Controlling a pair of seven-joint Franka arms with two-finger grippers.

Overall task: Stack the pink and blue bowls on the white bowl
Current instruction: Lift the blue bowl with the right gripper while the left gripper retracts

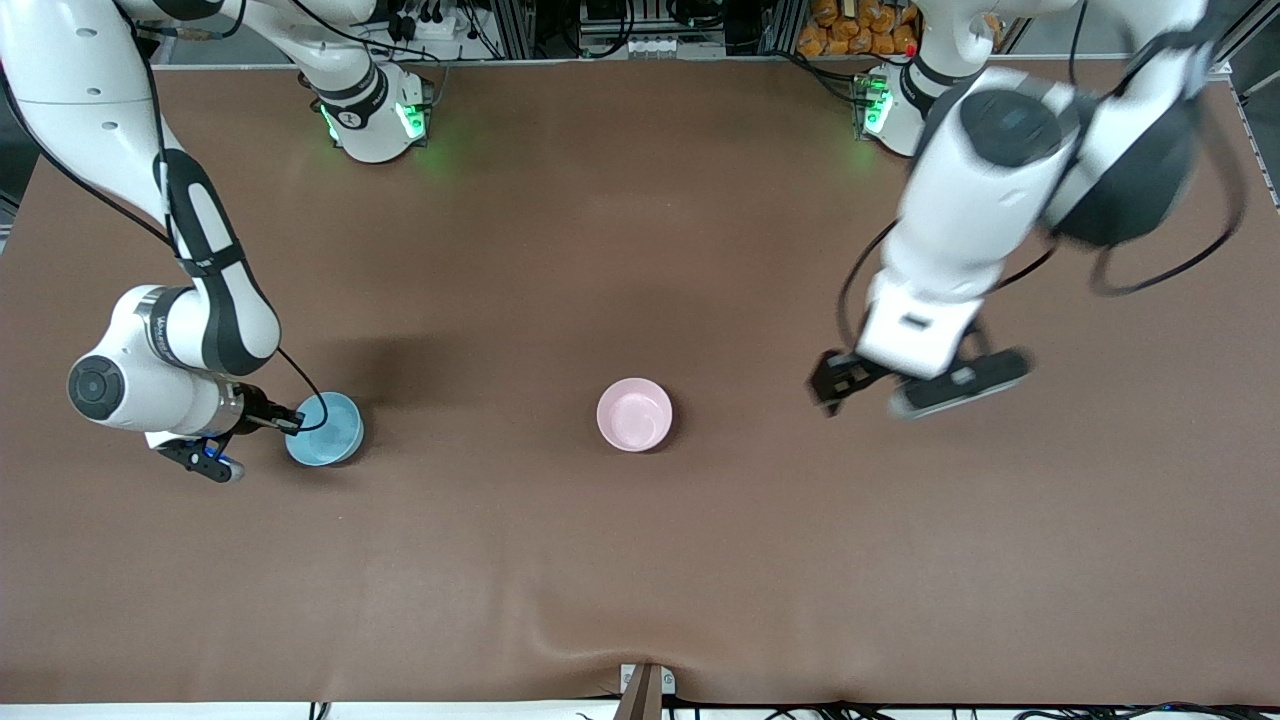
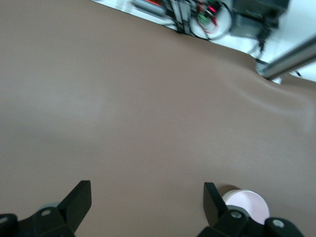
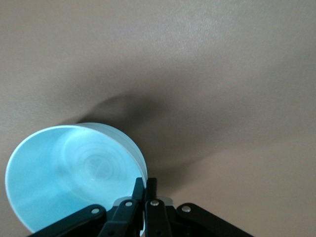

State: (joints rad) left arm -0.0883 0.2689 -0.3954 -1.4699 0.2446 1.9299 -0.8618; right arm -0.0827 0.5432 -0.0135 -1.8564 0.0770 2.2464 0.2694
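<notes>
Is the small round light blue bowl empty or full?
Empty: the light blue bowl shows its bare inside; the right gripper is shut on its rim.

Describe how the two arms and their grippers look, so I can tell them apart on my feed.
Both arms are glossy white with dark grey-black joint bands and loose black cables along them; each base glows green. The right gripper has slim black fingers with a blue-lit spot on its body. The left gripper hangs from a boxy white hand on a black mount; its black fingers are wedge-shaped with silver screws.
</notes>
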